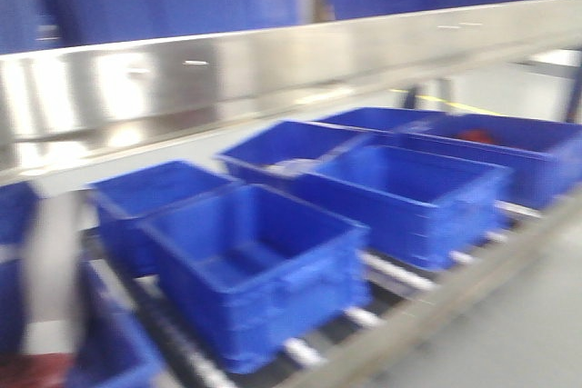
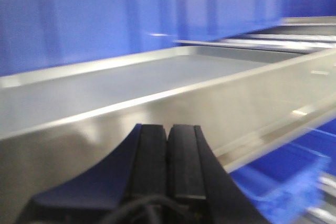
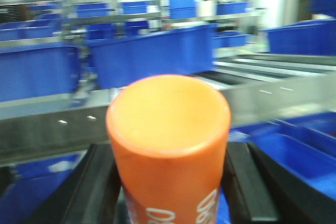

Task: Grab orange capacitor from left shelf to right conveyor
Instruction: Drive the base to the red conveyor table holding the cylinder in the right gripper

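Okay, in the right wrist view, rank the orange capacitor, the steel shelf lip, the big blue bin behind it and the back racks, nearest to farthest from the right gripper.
1. orange capacitor, centre, held in the fingers of the right gripper.
2. steel shelf lip, running across behind it.
3. big blue bin, centre, beyond the lip.
4. back racks, top, farthest.

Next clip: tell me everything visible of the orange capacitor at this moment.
The orange capacitor shows only in the right wrist view. It is a smooth, matte-looking orange cylinder with a flat top, a rounded rim and white print on its side, cut off by the frame edge. It sits lengthwise in the right gripper, top end pointing toward the camera. The two black fingers appear to clamp it, one on each side. Its lower end is out of view.
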`<action>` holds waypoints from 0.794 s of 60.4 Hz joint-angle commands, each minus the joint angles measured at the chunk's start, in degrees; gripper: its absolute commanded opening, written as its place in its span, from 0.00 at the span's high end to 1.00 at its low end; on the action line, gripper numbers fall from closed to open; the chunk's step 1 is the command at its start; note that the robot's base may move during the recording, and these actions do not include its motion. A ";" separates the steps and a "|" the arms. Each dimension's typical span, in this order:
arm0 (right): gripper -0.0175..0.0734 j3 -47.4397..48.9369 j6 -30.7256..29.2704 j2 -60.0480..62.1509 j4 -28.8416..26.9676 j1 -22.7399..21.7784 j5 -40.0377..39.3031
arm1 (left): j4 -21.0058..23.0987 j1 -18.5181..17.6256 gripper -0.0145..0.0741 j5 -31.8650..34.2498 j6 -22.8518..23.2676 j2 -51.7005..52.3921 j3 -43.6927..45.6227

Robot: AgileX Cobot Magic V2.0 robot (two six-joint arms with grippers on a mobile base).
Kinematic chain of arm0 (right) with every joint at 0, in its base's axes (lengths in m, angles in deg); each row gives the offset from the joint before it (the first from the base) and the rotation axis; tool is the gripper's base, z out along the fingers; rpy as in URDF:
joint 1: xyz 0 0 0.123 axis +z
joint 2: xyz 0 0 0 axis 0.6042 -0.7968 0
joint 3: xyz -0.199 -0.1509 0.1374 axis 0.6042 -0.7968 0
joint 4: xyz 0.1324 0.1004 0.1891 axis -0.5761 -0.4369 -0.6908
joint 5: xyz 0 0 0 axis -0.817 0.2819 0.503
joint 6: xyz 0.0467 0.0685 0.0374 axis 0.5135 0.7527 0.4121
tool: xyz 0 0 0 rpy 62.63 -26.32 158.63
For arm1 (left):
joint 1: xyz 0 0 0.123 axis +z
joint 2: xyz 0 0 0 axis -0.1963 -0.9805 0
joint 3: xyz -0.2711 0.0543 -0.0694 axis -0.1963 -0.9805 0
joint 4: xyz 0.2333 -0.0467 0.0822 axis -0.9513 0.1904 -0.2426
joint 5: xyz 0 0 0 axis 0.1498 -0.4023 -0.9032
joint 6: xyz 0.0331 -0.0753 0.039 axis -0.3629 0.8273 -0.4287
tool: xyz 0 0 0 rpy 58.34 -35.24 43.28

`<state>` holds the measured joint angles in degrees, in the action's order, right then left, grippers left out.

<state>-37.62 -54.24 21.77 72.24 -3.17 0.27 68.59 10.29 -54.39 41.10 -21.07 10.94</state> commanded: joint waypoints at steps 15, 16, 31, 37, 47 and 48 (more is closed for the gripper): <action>0.75 1.49 -0.30 0.99 1.15 -0.02 -4.68 | 0.34 0.08 0.95 4.81 0.00 -0.33 0.45; 0.75 1.49 -0.30 0.99 1.15 -0.02 -4.68 | 0.34 0.08 0.95 4.81 0.00 -0.33 0.45; 0.75 1.49 -0.30 0.99 1.15 -0.02 -4.68 | 0.34 0.08 0.95 4.81 0.00 -0.33 0.45; 0.75 1.49 -0.30 0.99 1.15 -0.02 -4.68 | 0.34 0.08 0.95 4.81 0.00 -0.33 0.45; 0.75 1.49 -0.30 0.99 1.15 -0.04 -4.73 | 0.34 0.08 0.95 4.81 0.00 -0.33 0.45; 0.75 1.49 -0.30 0.99 1.15 -0.04 -4.73 | 0.34 0.08 0.95 4.81 0.00 -0.33 0.45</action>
<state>-37.62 -54.24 21.77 72.24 -3.17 0.27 68.59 10.29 -54.39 41.10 -21.07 10.94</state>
